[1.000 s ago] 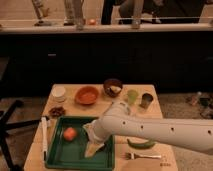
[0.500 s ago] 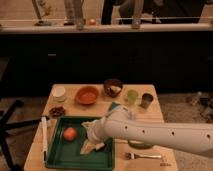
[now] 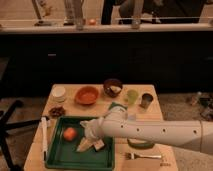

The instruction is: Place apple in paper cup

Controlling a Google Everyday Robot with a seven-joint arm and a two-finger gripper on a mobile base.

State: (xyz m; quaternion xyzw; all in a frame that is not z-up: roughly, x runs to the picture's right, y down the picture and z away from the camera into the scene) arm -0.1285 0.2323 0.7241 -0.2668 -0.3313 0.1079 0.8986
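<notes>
Just beside the gripper (image 3: 86, 132), perhaps apart: the apple (image 3: 69, 133), in the tray (image 3: 64, 156).

The scene is dimly and warmly lit: the light wooden table (image 3: 96, 109) is illuminated from above, while the dark cabinet front (image 3: 100, 65) behind it is left in deep shadow. A brighter band is recorded along the pale counter edge (image 3: 165, 25) near the top. The white robot arm (image 3: 150, 132) is rendered as the brightest surface. Its gripper (image 3: 86, 131) is positioned over the green rectangular tray (image 3: 60, 151), just beside the small round orange-red apple (image 3: 69, 133), and appears duller than the arm.
</notes>
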